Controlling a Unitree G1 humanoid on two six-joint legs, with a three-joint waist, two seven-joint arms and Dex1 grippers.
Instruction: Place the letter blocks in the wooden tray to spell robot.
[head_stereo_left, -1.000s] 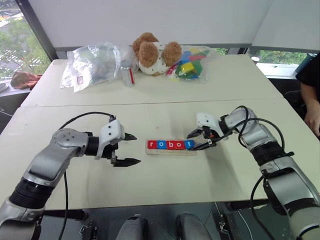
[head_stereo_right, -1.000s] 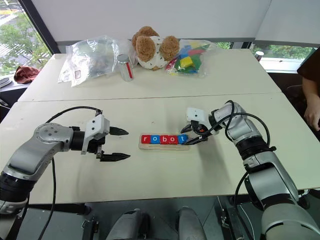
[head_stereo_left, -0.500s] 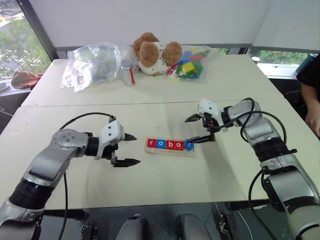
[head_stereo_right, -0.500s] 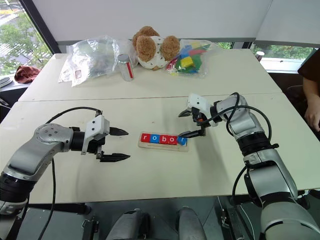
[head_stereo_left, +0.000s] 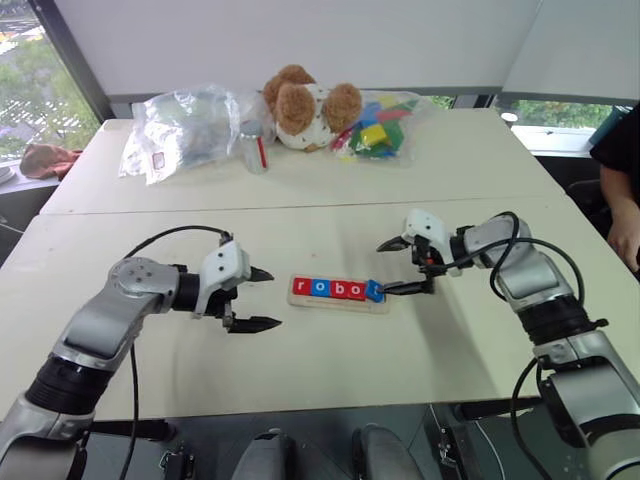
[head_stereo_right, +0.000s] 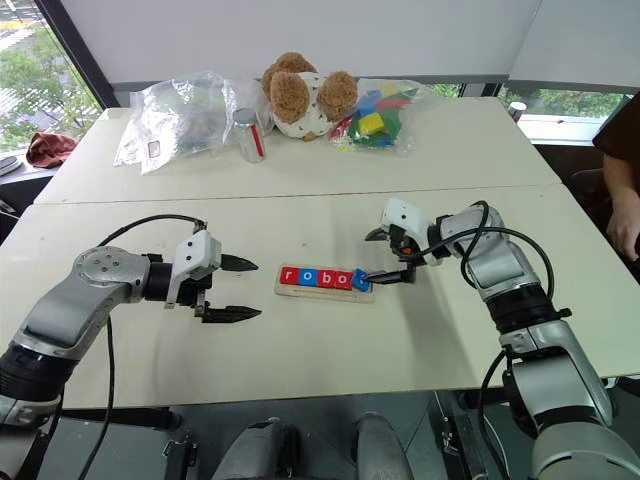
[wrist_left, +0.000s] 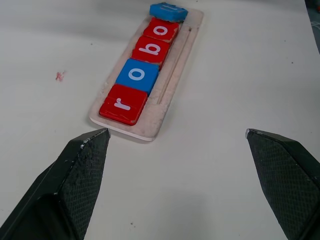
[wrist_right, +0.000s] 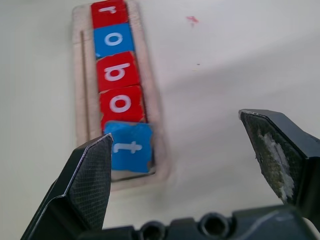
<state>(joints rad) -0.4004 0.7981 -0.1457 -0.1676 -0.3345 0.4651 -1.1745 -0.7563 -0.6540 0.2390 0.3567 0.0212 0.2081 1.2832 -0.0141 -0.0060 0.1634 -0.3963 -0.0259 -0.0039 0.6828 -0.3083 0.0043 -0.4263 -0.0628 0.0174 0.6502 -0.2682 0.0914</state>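
The wooden tray (head_stereo_left: 340, 307) lies mid-table and holds the letter blocks (head_stereo_left: 338, 289) in a row reading r, o, b, o, t. The blue t block (wrist_right: 129, 146) at the right end sits askew, one edge lifted. My right gripper (head_stereo_left: 383, 268) hangs open just right of the tray; its lower fingertip (head_stereo_left: 388, 290) is close against the t block. My left gripper (head_stereo_left: 274, 298) is open a short way left of the tray, empty. In the left wrist view the tray (wrist_left: 175, 60) runs away from the open left gripper (wrist_left: 175, 132).
On the far table stand a teddy bear (head_stereo_left: 305, 105), a clear bag of coloured blocks (head_stereo_left: 380, 125), a crumpled plastic bag (head_stereo_left: 185, 125) and a small can (head_stereo_left: 255, 148). A person's arm (head_stereo_left: 622, 190) is at the right edge. A seam (head_stereo_left: 300, 208) joins the two tables.
My right gripper opened wide off the t block and drew back a little to the right. The t block now sits tilted. The left arm stayed still.
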